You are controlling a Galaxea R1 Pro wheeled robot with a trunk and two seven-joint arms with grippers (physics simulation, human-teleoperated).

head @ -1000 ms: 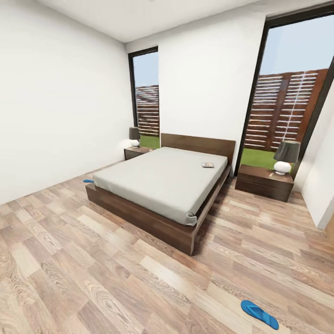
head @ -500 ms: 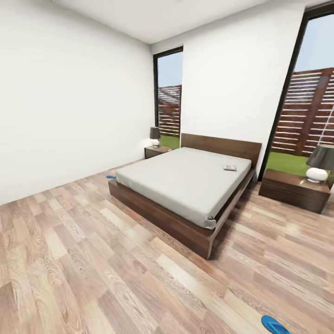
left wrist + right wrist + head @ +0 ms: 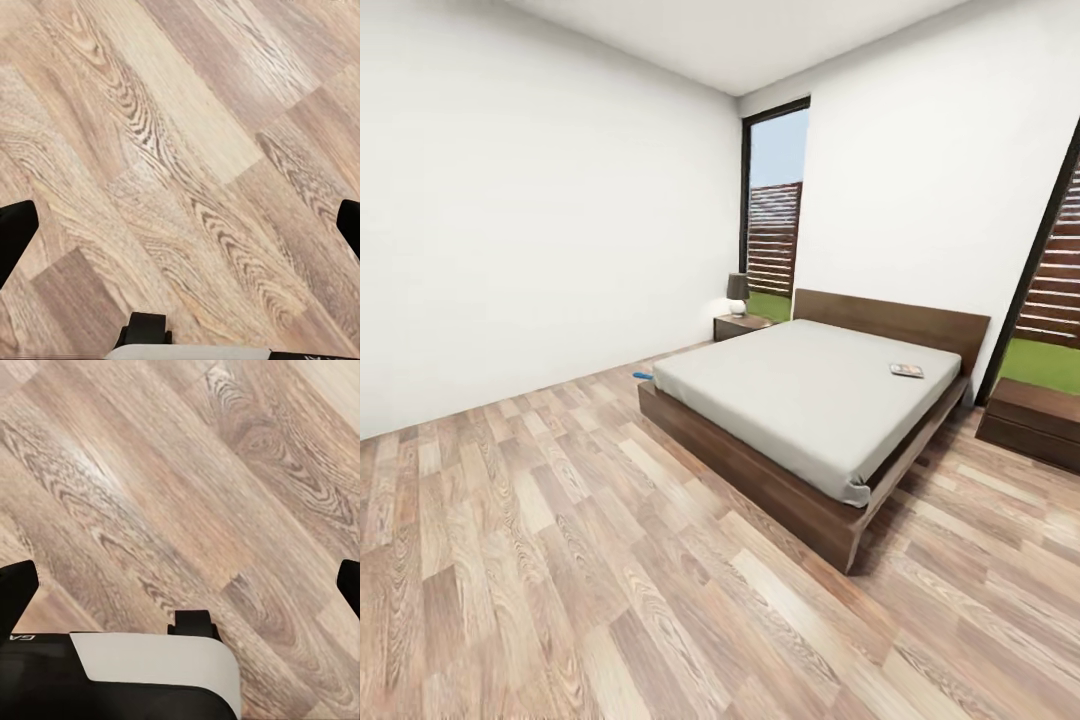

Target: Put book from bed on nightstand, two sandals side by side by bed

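Bright, even daylight from the tall window (image 3: 775, 205) washes the white walls (image 3: 530, 220), a soft shadow edges the bed (image 3: 815, 410), and wide-angle distortion bends the sharply rendered floor (image 3: 560, 560).

Both grippers, left gripper (image 3: 180, 225) and right gripper (image 3: 180, 585), hang over bare plank floor (image 3: 560, 560), jaws spread, while the bed (image 3: 810, 400) blocks ahead

Head camera high, facing across wood floor (image 3: 560, 560) toward bed (image 3: 810, 400), far off. Both wrist cameras face down past spread fingertips (image 3: 15, 232) at floor close below; shared: floor planks.
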